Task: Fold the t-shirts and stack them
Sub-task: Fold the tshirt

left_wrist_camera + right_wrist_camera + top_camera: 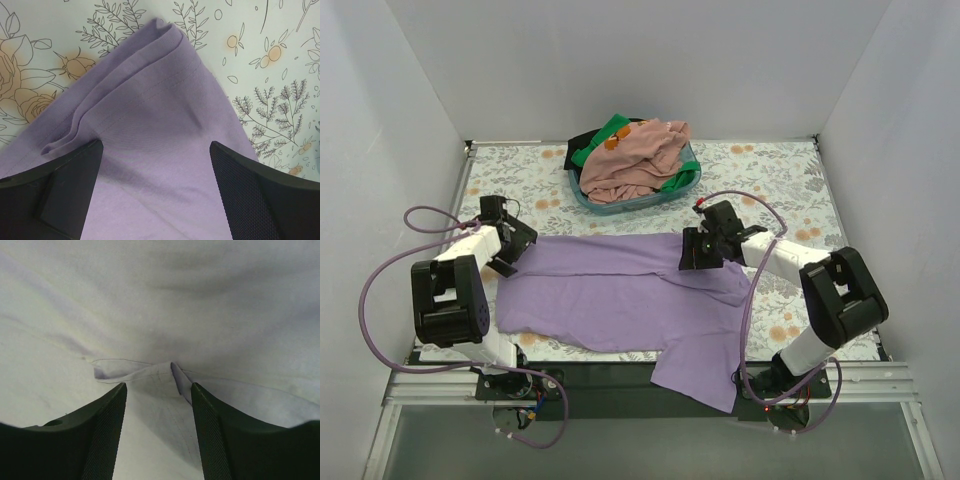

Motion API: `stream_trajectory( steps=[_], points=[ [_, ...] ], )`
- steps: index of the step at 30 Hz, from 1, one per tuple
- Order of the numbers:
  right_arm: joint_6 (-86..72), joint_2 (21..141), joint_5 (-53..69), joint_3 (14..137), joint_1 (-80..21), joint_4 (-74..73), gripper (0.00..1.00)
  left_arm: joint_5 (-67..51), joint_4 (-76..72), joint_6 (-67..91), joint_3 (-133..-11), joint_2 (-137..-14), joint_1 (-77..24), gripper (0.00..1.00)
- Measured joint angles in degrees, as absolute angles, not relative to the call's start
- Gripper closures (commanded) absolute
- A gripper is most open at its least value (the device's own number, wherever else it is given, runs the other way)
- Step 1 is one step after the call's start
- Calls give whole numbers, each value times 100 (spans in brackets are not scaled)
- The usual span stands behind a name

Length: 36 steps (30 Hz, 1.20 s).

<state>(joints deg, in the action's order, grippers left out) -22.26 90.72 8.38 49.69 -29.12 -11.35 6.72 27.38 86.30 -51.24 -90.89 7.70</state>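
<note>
The large lavender t-shirt [620, 295] lies spread across the floral table, and one part hangs over the near edge. My left gripper [513, 252] is open just above its left end. In the left wrist view the gripper [156, 147] straddles the purple cloth [160, 115] below a doubled hem corner. My right gripper [692, 252] is open and low over the shirt's upper right part. In the right wrist view the gripper [159, 387] has a raised fold of hem [150, 372] between its fingers. The pink tee [640, 150], green tee [610, 130] and black tee [582, 143] are piled in the basket.
The teal plastic basket [620, 205] stands at the back middle of the table. White walls close in the left, right and back sides. The floral table top [790, 190] shows bare to the right of the basket. Purple cables loop beside both arms.
</note>
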Motion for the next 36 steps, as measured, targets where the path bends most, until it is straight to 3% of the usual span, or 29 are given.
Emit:
stream_trajectory(
  steps=[6,9,10,12,22,33,35,36],
  points=[
    [-2248,9271,910,4969,-2989,-1011,50,679,2720,8630,-5116,-9089,770,11],
    [-2239,9317,904,4971,-3009,-963,67,681,2716,8628,-5111,-9089,770,11],
    [-2248,9334,902,4971,-3009,-952,80,681,2716,8628,-5111,-9089,770,11],
    [-2276,9351,899,4971,-3020,-943,98,681,2716,8624,-5111,-9089,770,11],
    [-2499,8621,703,4764,-3479,-958,99,683,2672,8617,-5046,-9026,770,11],
    [-3876,7581,-209,3800,-4993,-941,99,685,2679,8641,-5037,-9015,773,11],
    [-4226,7566,-517,3658,-5301,-963,92,692,2714,8652,-5043,-9015,773,11],
    [-4388,7566,-694,3618,-5478,-989,73,701,2738,8661,-5050,-9015,773,11]
  ],
)
